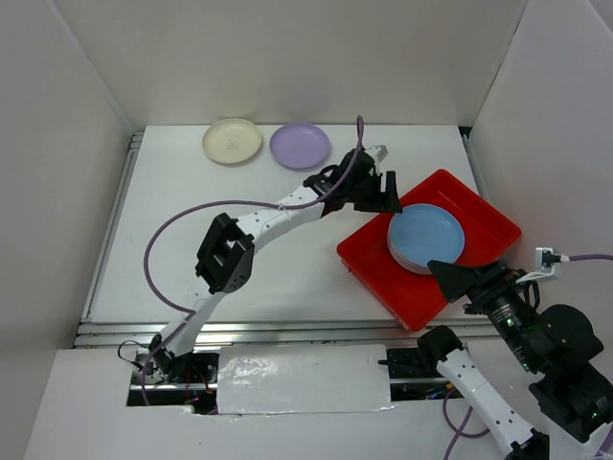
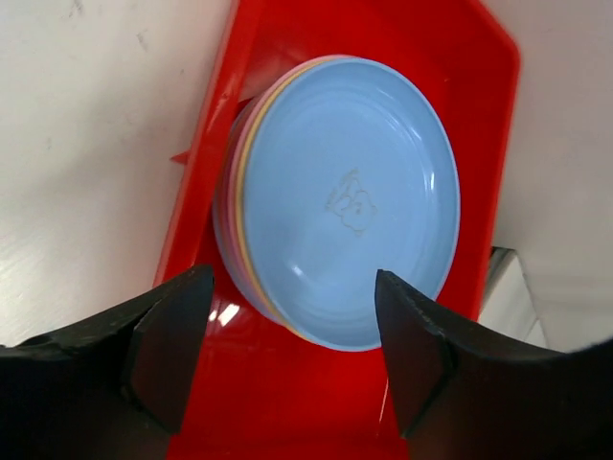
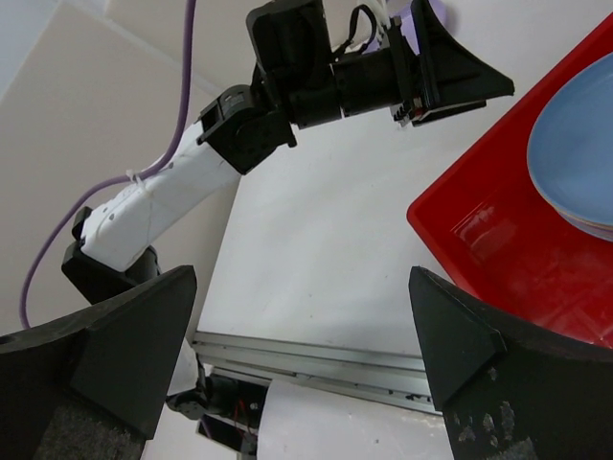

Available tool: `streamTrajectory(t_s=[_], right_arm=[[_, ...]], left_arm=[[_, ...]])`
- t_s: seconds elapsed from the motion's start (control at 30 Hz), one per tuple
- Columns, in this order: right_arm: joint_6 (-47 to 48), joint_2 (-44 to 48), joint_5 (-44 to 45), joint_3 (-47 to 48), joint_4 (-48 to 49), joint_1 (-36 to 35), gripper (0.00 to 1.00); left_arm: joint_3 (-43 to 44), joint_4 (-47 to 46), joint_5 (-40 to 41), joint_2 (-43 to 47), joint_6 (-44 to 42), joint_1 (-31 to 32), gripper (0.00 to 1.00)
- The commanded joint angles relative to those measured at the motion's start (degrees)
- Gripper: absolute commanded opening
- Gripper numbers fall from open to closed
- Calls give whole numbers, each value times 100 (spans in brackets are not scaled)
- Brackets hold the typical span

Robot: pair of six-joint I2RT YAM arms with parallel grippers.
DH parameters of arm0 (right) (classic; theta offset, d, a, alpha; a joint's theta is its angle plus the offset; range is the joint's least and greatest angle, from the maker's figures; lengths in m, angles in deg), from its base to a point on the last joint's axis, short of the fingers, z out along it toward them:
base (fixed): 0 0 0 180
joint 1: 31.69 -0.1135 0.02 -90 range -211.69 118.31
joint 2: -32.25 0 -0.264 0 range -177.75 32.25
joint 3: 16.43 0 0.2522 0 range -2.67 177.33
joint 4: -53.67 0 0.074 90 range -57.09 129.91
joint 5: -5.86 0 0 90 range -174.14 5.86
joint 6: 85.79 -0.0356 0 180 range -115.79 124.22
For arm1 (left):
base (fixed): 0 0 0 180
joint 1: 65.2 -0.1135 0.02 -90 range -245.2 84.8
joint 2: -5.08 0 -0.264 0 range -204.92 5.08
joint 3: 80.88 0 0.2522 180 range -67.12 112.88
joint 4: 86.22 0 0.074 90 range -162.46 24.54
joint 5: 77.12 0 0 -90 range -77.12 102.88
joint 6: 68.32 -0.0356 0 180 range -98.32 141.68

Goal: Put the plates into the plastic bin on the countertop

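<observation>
1. The blue plate (image 1: 426,237) tops a stack of plates lying flat inside the red bin (image 1: 484,203). In the left wrist view, pink and yellow rims peek out under its left edge (image 2: 350,196).
2. The stack sits close to the bin's far-left rim (image 2: 206,163). Bare red floor is visible on its other sides.
3. The bin is glossy, shallow and rectangular with a low raised rim. It lies turned corner-on at the right of the countertop (image 1: 287,254), with its near corner close to the metal rail (image 1: 239,332) and its right corner near the right wall.
4. The left gripper (image 1: 389,195) hovers at the bin's far-left rim, just beside the stack. Its black fingers (image 2: 168,345) are spread apart and grip nothing.
5. The right gripper (image 1: 458,278) hangs over the bin's near-right edge. Its jaws are fully spread and empty, as the right wrist view (image 3: 302,287) shows.
6. A cream plate (image 1: 232,140) and a purple plate (image 1: 300,146) lie side by side, nearly touching, at the far edge of the countertop, well apart from the bin.
7. The countertop is matte white and flat, and its middle and left stretch is open. White walls close it in on the left, far and right.
</observation>
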Motion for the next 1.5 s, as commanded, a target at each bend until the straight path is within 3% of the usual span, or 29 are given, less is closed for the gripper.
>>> streamTrajectory(t_s=[0.0, 0.07, 0.23, 0.47, 0.57, 0.73, 0.83, 0.97, 1.1, 1.13, 1.23, 1.47], right_arm=[[86, 15, -74, -77, 142, -57, 100], [103, -2, -161, -138, 212, -48, 100], [340, -108, -591, -525, 572, -48, 100], [490, -432, -1418, -1526, 1897, -66, 100], [534, -1055, -1524, -1782, 2599, -65, 100], [586, -3522, -1515, -1336, 3472, 48, 100], [517, -5175, -1410, -484, 3894, 285, 100], [193, -7684, -1532, 1395, 3939, 847, 100], [-37, -9868, -1718, 3645, 3404, 1137, 99], [-107, -10334, -1743, 4589, 3133, 1182, 99], [-441, -12072, -1945, 6104, 2858, 1358, 99], [-741, -13229, -2288, 6830, 3570, 1595, 99]], left_arm=[[-239, -766, -387, 490, -40, -4, 81], [-608, -959, -12, 964, -49, -31, 99], [-1760, -487, 1449, 2184, 231, -311, 99], [-3843, -258, 1828, 3750, 1075, -1593, 99], [-4834, 146, 2178, 4461, 1303, -2104, 99], [-5935, 823, 2655, 5988, 1454, -2640, 99], [-6524, 1139, 2050, 6939, 1296, -3010, 99], [-7026, 1656, 1680, 8083, 989, -2896, 99], [-6650, 2483, 1661, 8874, 576, -2852, 99], [-6475, 2598, 1661, 8954, 392, -2852, 99], [-6114, 3037, 1784, 9069, 49, -2904, 99], [-6226, 3012, 1416, 9008, -532, -3080, 99]])
